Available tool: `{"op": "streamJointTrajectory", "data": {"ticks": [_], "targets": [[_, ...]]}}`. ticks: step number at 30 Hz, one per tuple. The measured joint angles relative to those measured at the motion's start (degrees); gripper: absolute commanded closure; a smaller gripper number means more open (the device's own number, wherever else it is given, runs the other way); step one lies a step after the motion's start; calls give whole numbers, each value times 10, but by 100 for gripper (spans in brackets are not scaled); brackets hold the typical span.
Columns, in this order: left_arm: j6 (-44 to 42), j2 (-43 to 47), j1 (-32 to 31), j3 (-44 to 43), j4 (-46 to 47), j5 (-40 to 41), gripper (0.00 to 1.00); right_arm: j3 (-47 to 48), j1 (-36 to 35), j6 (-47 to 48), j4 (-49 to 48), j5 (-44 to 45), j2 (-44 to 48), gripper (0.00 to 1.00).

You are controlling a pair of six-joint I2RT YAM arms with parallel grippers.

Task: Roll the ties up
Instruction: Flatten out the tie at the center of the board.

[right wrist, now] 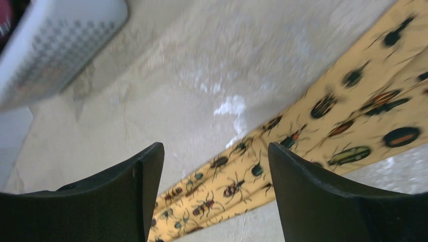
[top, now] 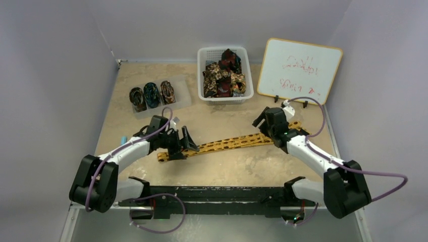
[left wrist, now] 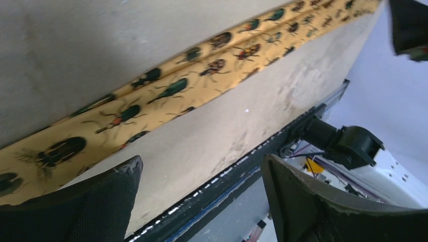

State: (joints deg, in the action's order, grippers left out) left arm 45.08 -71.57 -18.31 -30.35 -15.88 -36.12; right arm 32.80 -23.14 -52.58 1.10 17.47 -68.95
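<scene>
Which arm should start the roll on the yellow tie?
Left, probably: the left gripper, jaws open, sits low by one end of the yellow tie; the right gripper hovers higher over it.

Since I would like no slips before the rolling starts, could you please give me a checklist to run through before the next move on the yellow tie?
1. Yellow tie lies flat and straight on the table: no, its layers spread apart toward the right end.
2. Left hand open near its left end: ok.
3. Right hand open, holding nothing: ok.
4. Either hand touching the tie: cannot tell.
5. Three rolled ties on the tray, apart from the yellow tie: ok.
</scene>
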Motion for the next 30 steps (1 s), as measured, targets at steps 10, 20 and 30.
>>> {"op": "streamJointTrajectory", "data": {"ticks": [10, 20, 30], "targets": [[50, 22, -1, 33, -6, 98, 13, 47, 172, 5, 68, 48, -30, 38], [58, 4, 36, 31, 2, 93, 14, 136, 228, 31, 104, 82, -177, 45], [26, 9, 85, 31, 3, 87, 15, 139, 228, 47, 98, 80, -219, 69]]}}
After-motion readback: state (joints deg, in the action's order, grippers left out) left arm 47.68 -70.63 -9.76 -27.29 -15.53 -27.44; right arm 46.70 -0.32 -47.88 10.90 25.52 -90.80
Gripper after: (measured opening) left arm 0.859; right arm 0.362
